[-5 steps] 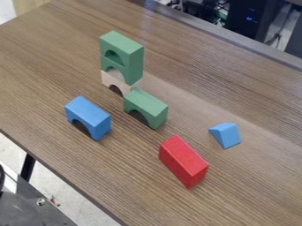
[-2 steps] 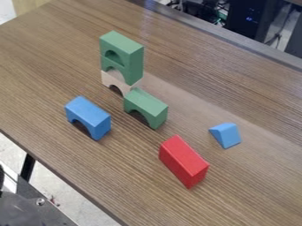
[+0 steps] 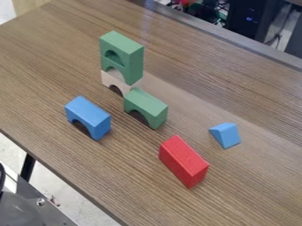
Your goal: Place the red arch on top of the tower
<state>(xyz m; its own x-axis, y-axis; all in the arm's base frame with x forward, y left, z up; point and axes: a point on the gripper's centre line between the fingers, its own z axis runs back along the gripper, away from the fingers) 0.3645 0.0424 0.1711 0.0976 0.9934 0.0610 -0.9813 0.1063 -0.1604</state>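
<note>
The red block (image 3: pixel 183 161) rests on the wooden table (image 3: pixel 247 190) at the lower right, its long top running diagonally; no arch opening is visible on its faces. Farther back on the left stands the tower: a natural-wood arch (image 3: pixel 111 80) at the bottom, with green arch pieces (image 3: pixel 125 56) stacked on it.
Just in front of the tower is a separate green arch (image 3: pixel 145 108). A blue arch (image 3: pixel 88 117) stands to the left, and a small blue wedge (image 3: pixel 226 135) to the right. A metal plate (image 3: pixel 41 214) with dark parts occupies the lower left corner.
The dark part at the lower left corner has shifted slightly. Something red now shows at the top edge behind the table. The blocks have not moved.
</note>
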